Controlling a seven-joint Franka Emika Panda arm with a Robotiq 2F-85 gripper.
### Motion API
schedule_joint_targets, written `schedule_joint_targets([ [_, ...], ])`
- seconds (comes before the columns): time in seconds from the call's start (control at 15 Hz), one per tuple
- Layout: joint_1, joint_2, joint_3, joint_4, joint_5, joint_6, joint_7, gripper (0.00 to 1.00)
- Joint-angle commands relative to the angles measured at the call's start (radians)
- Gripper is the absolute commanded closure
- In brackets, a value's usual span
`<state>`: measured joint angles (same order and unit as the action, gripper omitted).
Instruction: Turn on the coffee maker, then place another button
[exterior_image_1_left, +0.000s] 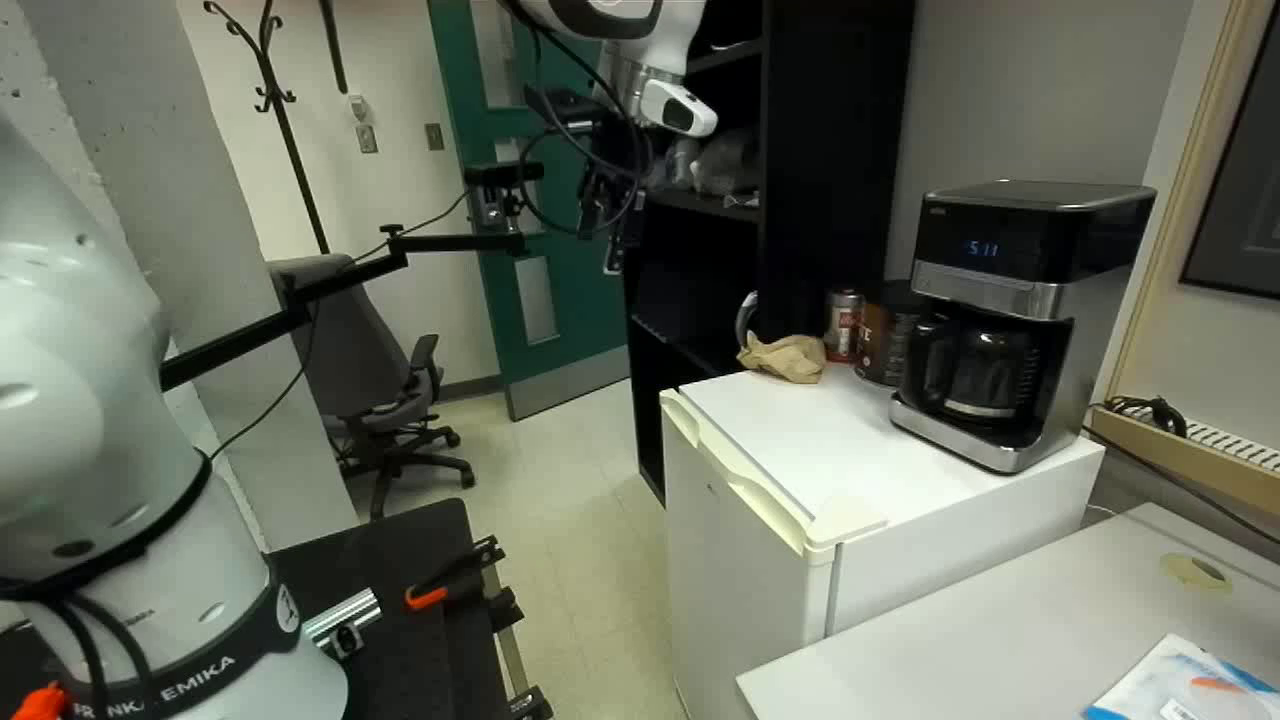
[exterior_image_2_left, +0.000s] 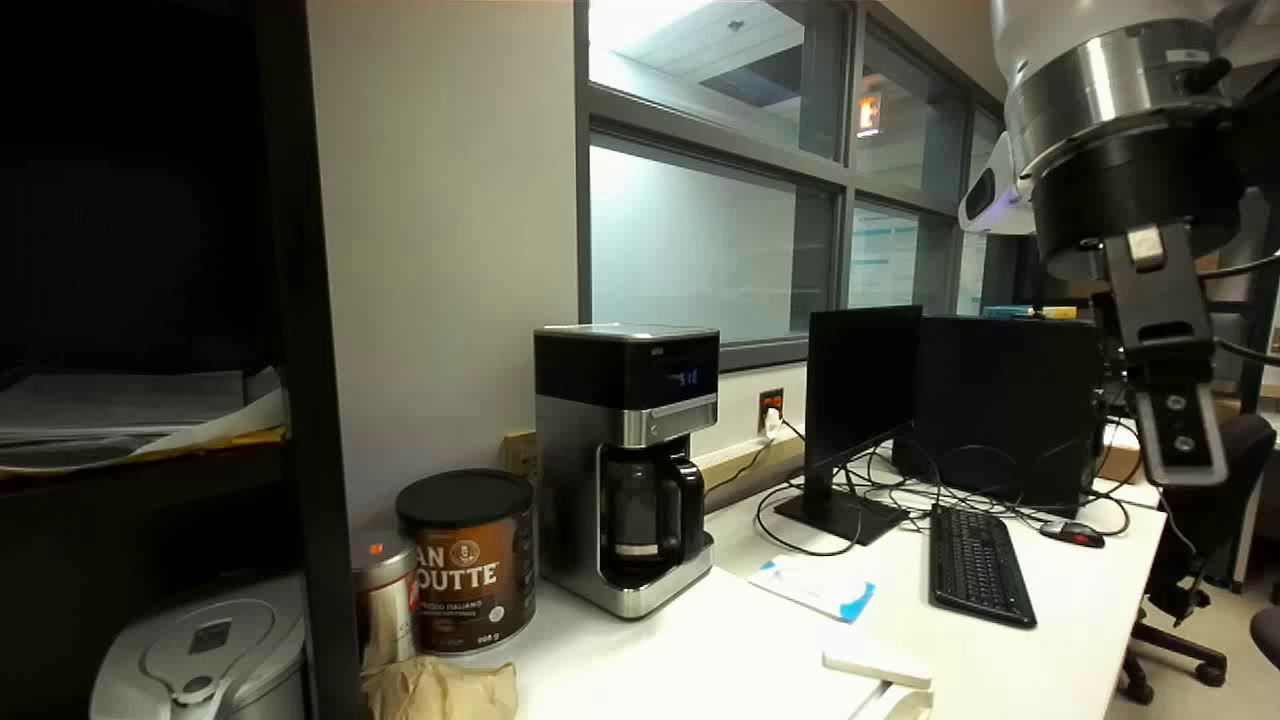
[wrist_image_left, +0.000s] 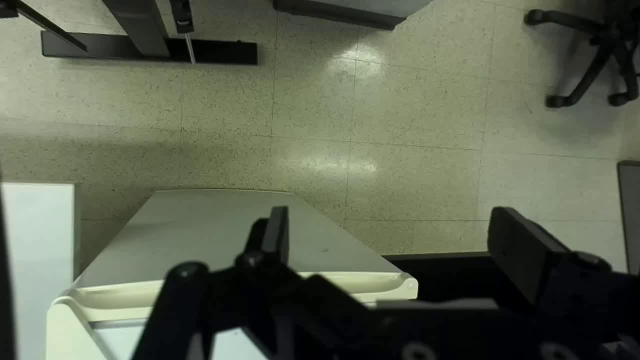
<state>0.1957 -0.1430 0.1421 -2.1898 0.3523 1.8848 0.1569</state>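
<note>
I see the coffee maker (exterior_image_1_left: 1015, 300) at right in an exterior view, showing 5:11; low in the wrist view, the gripper (wrist_image_left: 389, 235) gapes.

Looking down now past the hand (wrist_image_left: 392, 227), dark, blurred, spread wide along the wrist view's bottom. Catching one finger (wrist_image_left: 277, 240) in front of the cream-edged white fridge (wrist_image_left: 210, 235), and speckled floor tiles (wrist_image_left: 390, 185), glare and all, beyond the gap. Spotting a white table (wrist_image_left: 37, 250) at the left edge! Then up top, picking out a black floor bar (wrist_image_left: 215, 52) on one side, a wheeled chair base (wrist_image_left: 606, 45) on the other.
</note>
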Motion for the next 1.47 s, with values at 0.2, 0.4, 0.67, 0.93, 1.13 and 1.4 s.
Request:
schedule_joint_targets([
  [0.2,-0.011,0.0,0.01,0.002,0.001,-0.002,-0.001,0.0],
  [0.4,-0.012,0.029,0.019,0.019,-0.086,0.023,-0.027,0.0],
  [0.67,-0.011,0.065,0.033,0.018,-0.275,0.123,-0.047,0.0],
  [0.93,-0.012,0.102,0.041,0.008,-0.488,0.288,-0.033,0.0],
  [1.13,-0.017,0.141,0.034,0.004,-0.668,0.423,-0.019,0.26],
  [1.4,-0.031,0.197,0.01,0.006,-0.962,0.6,0.057,0.56],
])
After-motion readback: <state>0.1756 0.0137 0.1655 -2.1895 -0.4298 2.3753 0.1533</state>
